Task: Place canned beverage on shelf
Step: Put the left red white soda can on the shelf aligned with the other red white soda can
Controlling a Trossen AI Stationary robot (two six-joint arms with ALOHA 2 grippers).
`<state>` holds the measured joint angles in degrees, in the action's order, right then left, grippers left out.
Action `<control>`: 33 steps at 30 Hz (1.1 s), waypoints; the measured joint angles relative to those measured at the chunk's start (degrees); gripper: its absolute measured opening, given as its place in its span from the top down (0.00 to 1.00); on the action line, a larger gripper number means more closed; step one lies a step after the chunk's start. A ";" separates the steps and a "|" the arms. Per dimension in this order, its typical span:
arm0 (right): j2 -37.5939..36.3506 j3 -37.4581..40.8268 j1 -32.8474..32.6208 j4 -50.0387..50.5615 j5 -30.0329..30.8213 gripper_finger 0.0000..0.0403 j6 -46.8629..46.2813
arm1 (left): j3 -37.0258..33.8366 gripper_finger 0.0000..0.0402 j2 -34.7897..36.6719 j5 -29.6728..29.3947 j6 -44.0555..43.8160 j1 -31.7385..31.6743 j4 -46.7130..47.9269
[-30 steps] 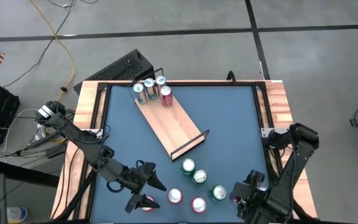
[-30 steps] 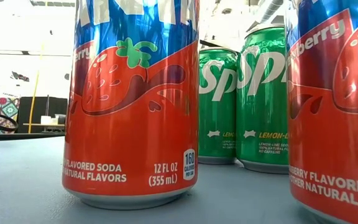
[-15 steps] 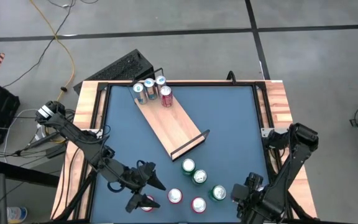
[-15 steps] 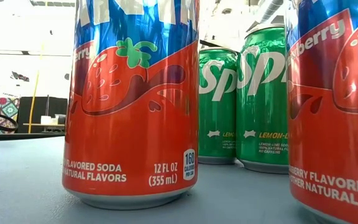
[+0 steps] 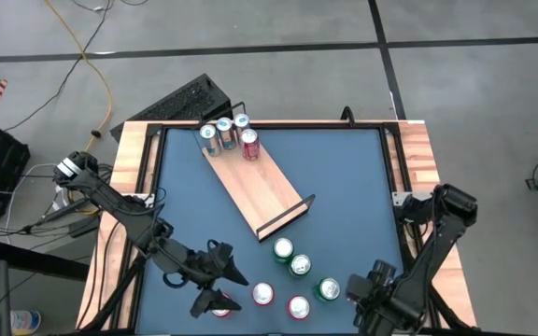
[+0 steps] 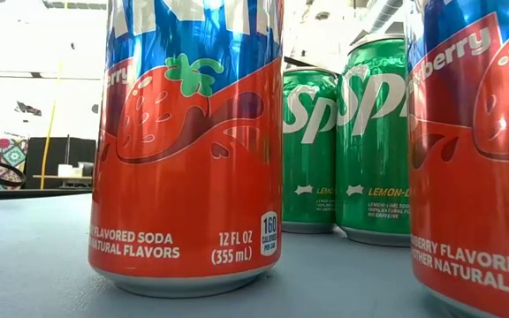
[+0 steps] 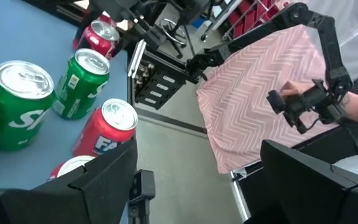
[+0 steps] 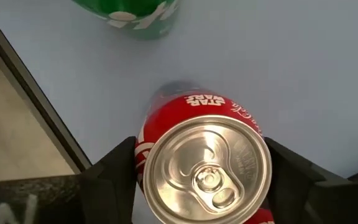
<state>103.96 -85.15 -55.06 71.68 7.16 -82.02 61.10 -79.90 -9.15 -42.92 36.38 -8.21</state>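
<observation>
R gripper (image 8: 201, 180) fingers either side of red can (image 8: 205, 167) nr table (image 5: 344, 168) front-R corner, closing, grip not yet confirmed. Can to be centred, squeezed evenly, lifted straight. L gripper (image 5: 220, 287) wide open.

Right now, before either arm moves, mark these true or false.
1. Four cans stand on the shelf. True.
2. The shelf lies square to the table edges. False: it lies diagonally.
3. The right gripper is at a green can. False: it is at a red can.
4. The left gripper is open. True.
5. Three green cans stand loose on the table. True.
</observation>
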 joint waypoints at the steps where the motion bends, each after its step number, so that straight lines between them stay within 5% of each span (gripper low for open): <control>1: 0.03 -0.44 0.41 0.00 -0.03 0.37 0.25 | 0.00 0.18 0.00 0.59 -0.50 0.00 -0.02; 19: -0.36 -25.18 9.57 18.58 0.67 0.37 13.77 | 0.00 0.18 0.61 2.69 -4.39 -0.21 0.09; 33: -1.50 -37.15 24.43 18.26 11.40 0.37 29.59 | 0.01 0.18 11.10 -2.06 0.35 -0.67 9.42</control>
<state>102.45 -122.30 -30.63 89.93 18.55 -52.43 61.11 -68.80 -11.21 -42.57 35.71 1.21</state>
